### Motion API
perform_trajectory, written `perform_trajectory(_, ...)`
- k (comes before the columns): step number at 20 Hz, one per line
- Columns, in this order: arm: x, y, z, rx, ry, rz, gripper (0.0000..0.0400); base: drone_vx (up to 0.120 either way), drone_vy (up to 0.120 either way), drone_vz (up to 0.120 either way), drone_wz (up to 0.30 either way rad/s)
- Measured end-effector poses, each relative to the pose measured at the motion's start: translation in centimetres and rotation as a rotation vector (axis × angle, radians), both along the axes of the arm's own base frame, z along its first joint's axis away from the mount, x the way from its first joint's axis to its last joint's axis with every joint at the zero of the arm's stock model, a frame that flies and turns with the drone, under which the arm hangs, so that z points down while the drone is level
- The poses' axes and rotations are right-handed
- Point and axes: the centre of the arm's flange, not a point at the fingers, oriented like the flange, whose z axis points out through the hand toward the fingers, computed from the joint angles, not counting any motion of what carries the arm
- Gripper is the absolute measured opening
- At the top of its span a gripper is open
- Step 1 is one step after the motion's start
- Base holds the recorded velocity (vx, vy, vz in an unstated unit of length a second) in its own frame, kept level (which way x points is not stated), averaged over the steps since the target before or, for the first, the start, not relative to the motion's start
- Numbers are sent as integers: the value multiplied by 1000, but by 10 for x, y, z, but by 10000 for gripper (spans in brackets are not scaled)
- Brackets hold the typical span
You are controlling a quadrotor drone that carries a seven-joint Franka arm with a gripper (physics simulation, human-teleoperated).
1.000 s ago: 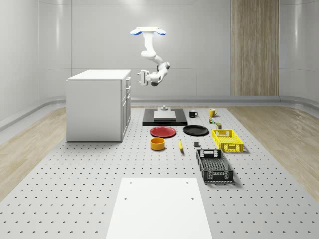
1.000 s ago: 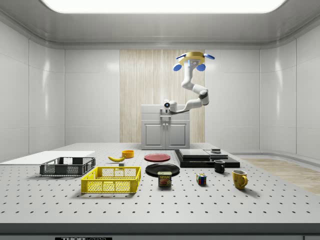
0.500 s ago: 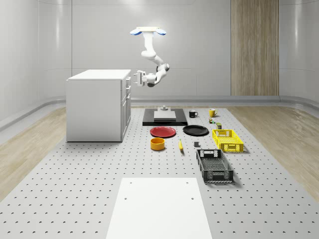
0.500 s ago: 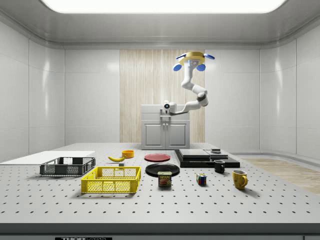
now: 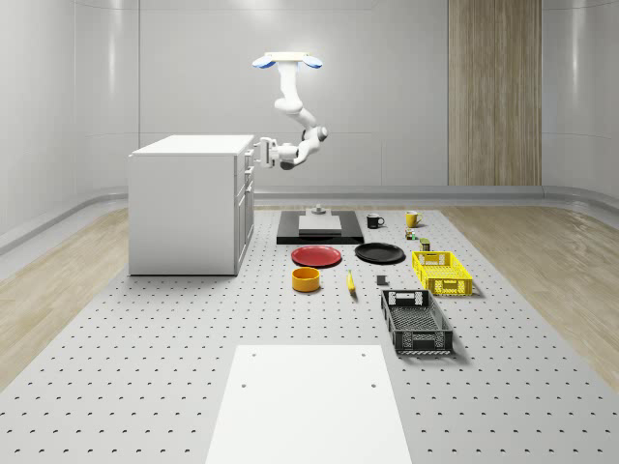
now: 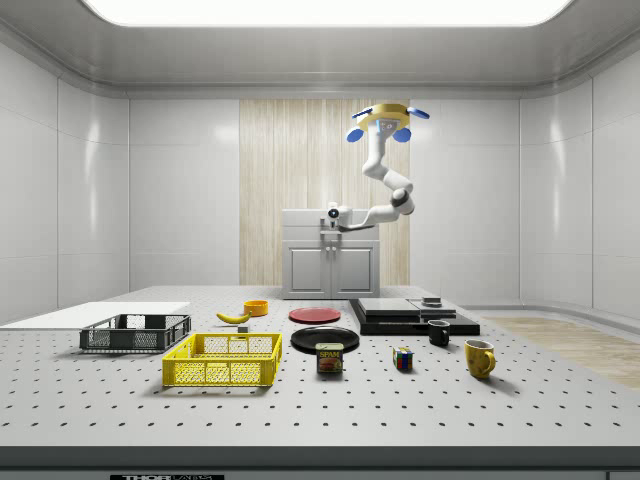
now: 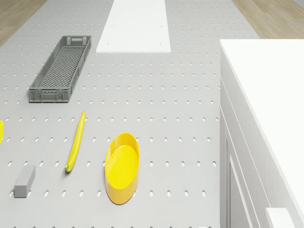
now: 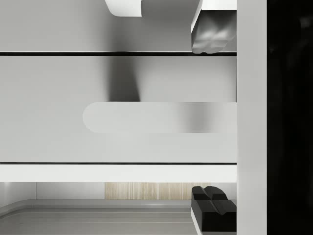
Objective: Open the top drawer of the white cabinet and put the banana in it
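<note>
The white cabinet (image 5: 189,203) stands on the perforated table at the whole-scene view's left, its drawers shut. My drone (image 5: 285,61) hovers high beside the cabinet's drawer side, with the arm bent down toward it. My gripper (image 5: 259,151) is at the top drawer's front, open. In the wrist view the drawer handle (image 8: 161,117) lies between the two fingertips (image 8: 213,32), and the gripper (image 8: 213,120) straddles it without closing. The banana (image 5: 350,281) lies on the table next to the yellow bowl (image 5: 306,279), far from the gripper. The drone view has the banana (image 7: 76,141) too.
A red plate (image 5: 317,255) and a black plate (image 5: 379,253) lie in front of a black slab (image 5: 320,228). A yellow crate (image 5: 442,272) and a grey crate (image 5: 416,321) sit at the whole-scene view's right. A white panel (image 5: 305,401) lies at the near edge.
The arm has swung the gripper from open air toward the cabinet until it reached the top drawer's front. The drone has held its place.
</note>
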Motion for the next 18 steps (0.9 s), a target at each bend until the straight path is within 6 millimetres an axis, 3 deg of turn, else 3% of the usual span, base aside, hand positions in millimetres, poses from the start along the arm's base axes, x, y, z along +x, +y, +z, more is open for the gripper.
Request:
perform_trajectory(7,0,21,0,0,0,0,400,0,0,0,0)
perform_trajectory(17,0,34,5,0,0,0,400,0,0,0,0)
perform_trajectory(18,-1,35,8,-2,24,-1,378,0,0,0,0)
